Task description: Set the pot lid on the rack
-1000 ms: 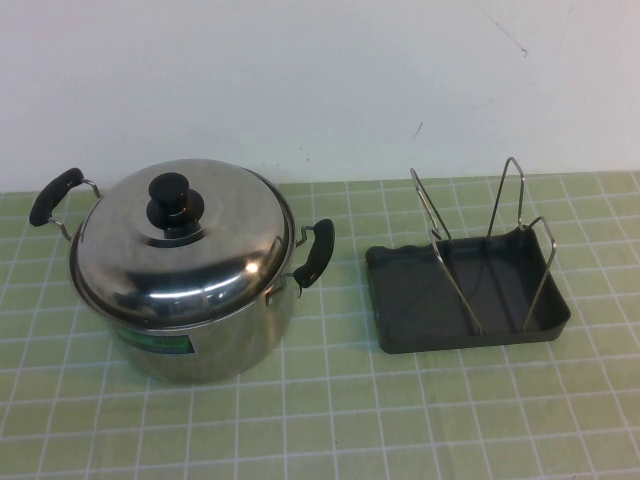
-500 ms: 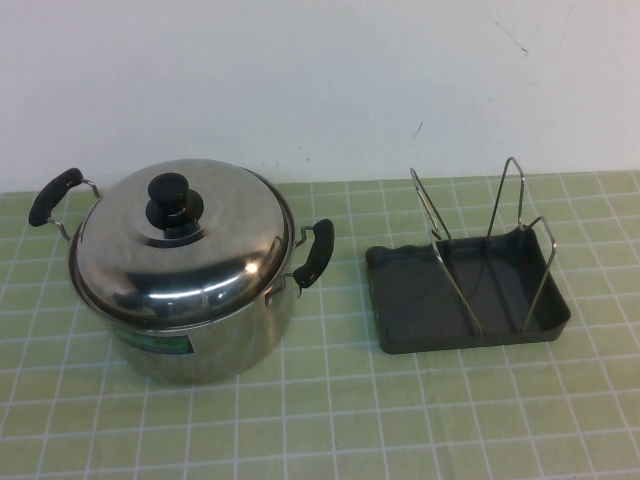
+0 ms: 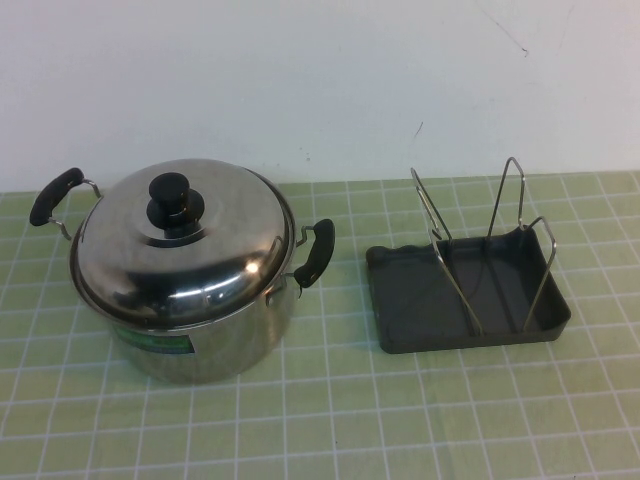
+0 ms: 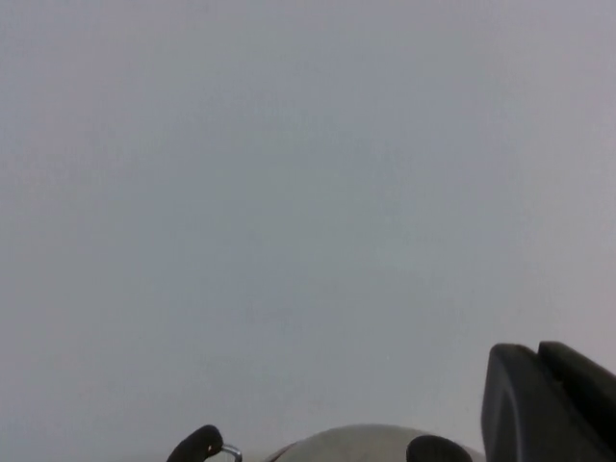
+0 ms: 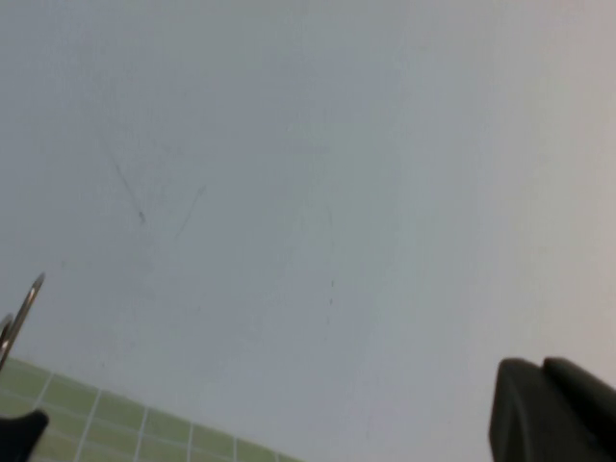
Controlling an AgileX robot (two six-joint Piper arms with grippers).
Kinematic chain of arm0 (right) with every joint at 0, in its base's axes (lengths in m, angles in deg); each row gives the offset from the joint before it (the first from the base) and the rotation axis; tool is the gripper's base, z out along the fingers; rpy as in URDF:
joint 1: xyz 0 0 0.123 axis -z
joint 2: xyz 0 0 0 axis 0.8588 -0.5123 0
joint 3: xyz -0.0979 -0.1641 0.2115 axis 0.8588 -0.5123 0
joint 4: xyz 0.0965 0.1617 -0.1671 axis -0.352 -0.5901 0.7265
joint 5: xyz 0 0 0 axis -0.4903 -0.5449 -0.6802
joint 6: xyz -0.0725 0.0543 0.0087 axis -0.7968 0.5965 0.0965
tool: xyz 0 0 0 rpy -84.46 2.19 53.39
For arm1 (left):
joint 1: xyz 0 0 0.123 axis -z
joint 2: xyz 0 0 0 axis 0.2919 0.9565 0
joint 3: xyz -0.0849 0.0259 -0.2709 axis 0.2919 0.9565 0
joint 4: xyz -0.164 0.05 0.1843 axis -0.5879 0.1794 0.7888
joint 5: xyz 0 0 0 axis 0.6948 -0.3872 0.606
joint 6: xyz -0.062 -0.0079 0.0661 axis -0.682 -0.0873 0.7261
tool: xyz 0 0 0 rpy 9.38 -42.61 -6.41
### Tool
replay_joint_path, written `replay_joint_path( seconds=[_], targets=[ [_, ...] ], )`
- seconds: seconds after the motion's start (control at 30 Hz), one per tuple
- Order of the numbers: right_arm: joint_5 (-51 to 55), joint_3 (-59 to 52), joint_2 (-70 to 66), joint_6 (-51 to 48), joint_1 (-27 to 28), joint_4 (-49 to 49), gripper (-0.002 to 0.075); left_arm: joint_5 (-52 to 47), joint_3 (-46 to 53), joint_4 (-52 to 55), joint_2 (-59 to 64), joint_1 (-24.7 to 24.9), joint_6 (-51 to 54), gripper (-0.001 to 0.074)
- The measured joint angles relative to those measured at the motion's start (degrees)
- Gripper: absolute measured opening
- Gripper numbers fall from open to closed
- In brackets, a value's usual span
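Observation:
The pot lid, shiny steel with a black knob, sits shut on the steel pot at the left of the table. The rack, a dark grey tray with upright wire loops, stands empty at the right. Neither gripper shows in the high view. My left gripper shows its two black fingertips pressed together, raised and back from the lid. My right gripper is likewise shut and empty, with a rack wire at the view's edge.
The pot has two black side handles, one pointing toward the rack. A green tiled mat covers the table, and a white wall stands close behind. A gap of mat lies between pot and rack.

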Motion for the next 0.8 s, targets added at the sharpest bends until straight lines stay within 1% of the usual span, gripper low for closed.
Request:
replay_joint_path(
  seconds=[0.1,0.2,0.27,0.33,0.4,0.47,0.5,0.53,0.6,0.7,0.8],
  targets=[
    [2.75,0.00,0.00,0.00,0.00,0.00,-0.0001,9.05,-0.29,5.40,8.09,0.00,0.00,0.0000],
    [3.14,0.00,0.00,0.00,0.00,0.00,-0.0001,19.66,-0.48,12.26,15.87,0.00,-0.22,0.0050],
    [3.18,0.00,0.00,0.00,0.00,-0.09,-0.0001,27.01,-0.56,14.84,21.16,0.00,-1.73,0.0149],
    [3.18,0.00,0.00,-0.10,0.00,-0.09,-0.0001,31.86,-1.14,16.18,25.80,0.00,-4.67,0.0293],
    [3.18,0.00,0.00,-0.10,0.00,-0.09,-0.0001,34.39,-2.62,17.36,30.69,0.00,-8.93,0.0447],
    [3.18,0.00,0.00,-0.10,0.00,-0.09,-0.0001,35.30,-4.29,19.05,35.33,0.00,-12.40,0.0552],
    [3.18,0.00,0.00,-0.10,0.00,-0.20,-0.0001,35.43,-5.31,20.28,37.63,0.00,-13.59,0.0590],
    [3.18,0.00,0.00,-0.10,0.00,-0.20,-0.0001,35.43,-6.35,21.73,39.70,0.00,-14.28,0.0613],
    [3.18,0.00,0.00,-0.10,0.00,-0.20,-0.0001,35.56,-8.50,24.05,43.15,0.00,-14.95,0.0634],
    [3.18,0.00,0.00,-0.20,0.00,-0.20,-0.0001,35.59,-11.38,25.38,47.64,0.00,-14.39,0.0648],
    [3.27,0.00,0.00,-0.20,0.00,-0.20,-0.0001,33.24,-13.95,25.46,51.37,0.00,-11.01,0.0648]
  ],
)
